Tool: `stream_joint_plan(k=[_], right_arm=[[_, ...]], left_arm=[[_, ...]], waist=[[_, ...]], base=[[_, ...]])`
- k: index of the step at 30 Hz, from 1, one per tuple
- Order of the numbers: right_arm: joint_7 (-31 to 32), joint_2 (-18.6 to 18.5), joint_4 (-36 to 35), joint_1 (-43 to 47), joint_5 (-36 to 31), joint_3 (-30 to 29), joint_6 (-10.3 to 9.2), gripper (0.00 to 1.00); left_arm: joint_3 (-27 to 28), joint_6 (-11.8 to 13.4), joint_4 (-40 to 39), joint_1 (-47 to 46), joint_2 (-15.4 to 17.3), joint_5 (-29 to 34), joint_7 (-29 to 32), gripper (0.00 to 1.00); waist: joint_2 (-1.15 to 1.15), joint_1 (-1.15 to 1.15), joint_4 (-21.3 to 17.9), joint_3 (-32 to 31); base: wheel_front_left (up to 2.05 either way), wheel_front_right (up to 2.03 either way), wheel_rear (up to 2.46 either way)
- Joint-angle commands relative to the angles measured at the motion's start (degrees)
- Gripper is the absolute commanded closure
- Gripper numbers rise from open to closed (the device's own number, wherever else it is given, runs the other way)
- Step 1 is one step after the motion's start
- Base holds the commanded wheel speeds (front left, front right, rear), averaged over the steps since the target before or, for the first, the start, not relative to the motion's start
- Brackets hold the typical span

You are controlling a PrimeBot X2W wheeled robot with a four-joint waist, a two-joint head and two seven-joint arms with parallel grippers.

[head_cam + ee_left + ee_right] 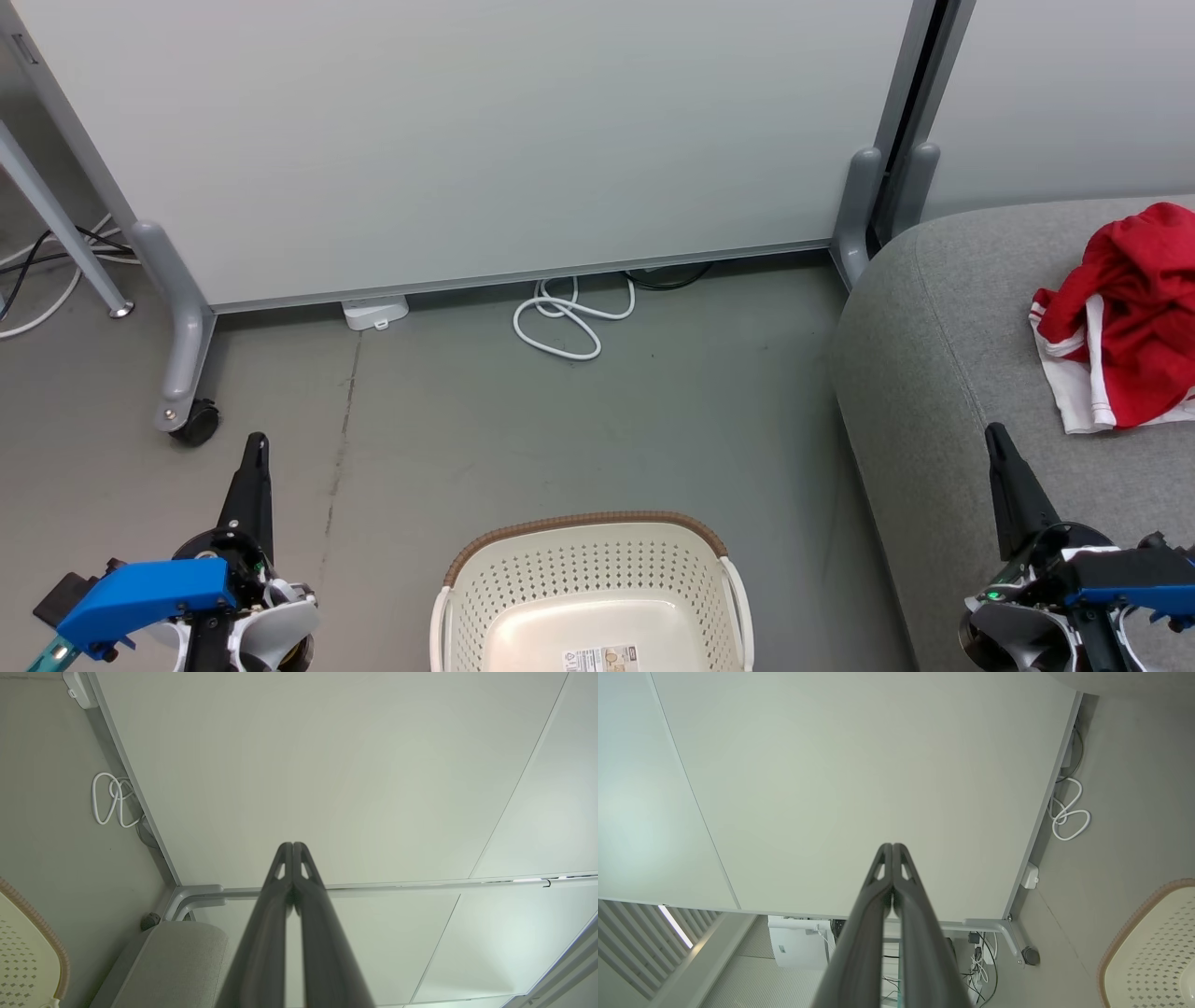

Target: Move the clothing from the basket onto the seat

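- Two long dark pincers, left pincer point(255, 446) and right pincer point(995, 437), are clenched tight.
- Soft red-and-white clothing point(1130, 308) lies on the big grey fabric seat point(934, 373), right side.
- Oval cream plastic basket point(560, 569) sits bottom middle.

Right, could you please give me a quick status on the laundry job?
Left gripper and right gripper shut, holding nothing. Clothing lies on the seat. Basket shows only a label inside. White cable by the wall, out of the way.

Grey seat point(934, 392) carries red clothing point(1130, 308); floor point(467, 420) carries basket point(579, 569), white cable point(569, 322).
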Motion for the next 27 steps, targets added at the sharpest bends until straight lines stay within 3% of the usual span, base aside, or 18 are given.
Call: stream_joint_plan(k=[1, 27], right_arm=[[0.17, 0.11, 0.14, -0.68, 0.12, -0.15, 0.04, 1.00], [0.47, 0.36, 0.16, -0.73, -0.32, -0.49, 0.04, 1.00]], left_arm=[[0.18, -0.16, -0.21, -0.63, -0.09, -0.10, 0.28, 1.00], [0.20, -0.16, -0.21, -0.63, -0.11, -0.08, 0.28, 1.00]], waist=[[0.00, 0.00, 0.00, 0.00], [0.00, 0.00, 0.00, 0.00]], base=[[0.00, 0.00, 0.00], [0.00, 0.00, 0.00]])
